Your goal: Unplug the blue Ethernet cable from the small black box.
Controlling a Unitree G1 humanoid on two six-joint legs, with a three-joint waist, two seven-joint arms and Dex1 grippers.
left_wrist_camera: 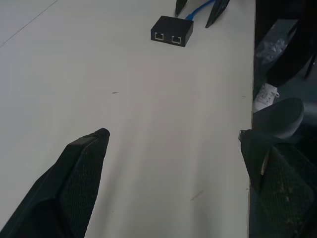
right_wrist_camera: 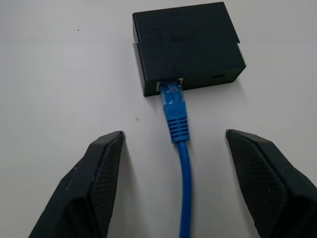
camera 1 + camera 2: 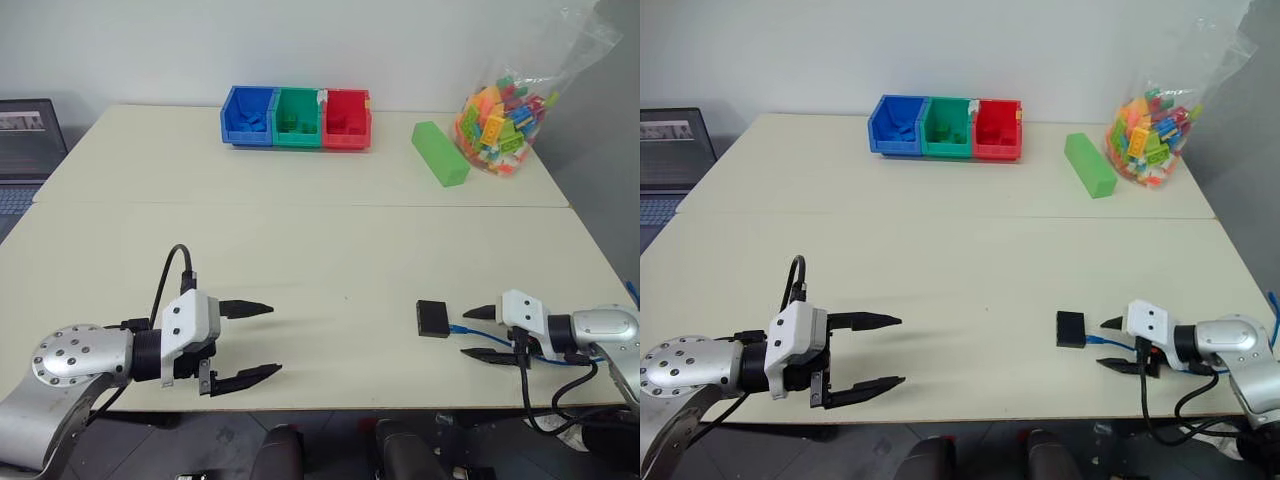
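Pale tabletop (image 3: pixel 330 250) with parts bins along the far edge, and the small black box (image 3: pixel 433 318) sits near the right front edge with the blue Ethernet cable (image 2: pixel 184 163) still plugged into its right-facing side, so nothing's unplugged yet. Right gripper (image 2: pixel 173 178) is spread wide, straddling the cable just behind the plug without touching it; left gripper (image 3: pixel 250 342) hangs wide and empty, well apart. Cable's long axis runs left-right, plug pointing left into the box, so I'd guess it pulls out rightward.

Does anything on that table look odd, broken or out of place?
Nothing looks damaged or spilled. The bright-blue Ethernet cable is plugged neatly into the small matte black box, which lies flat on the pale table. The long green block lies askew beside the clear bag of coloured bricks.
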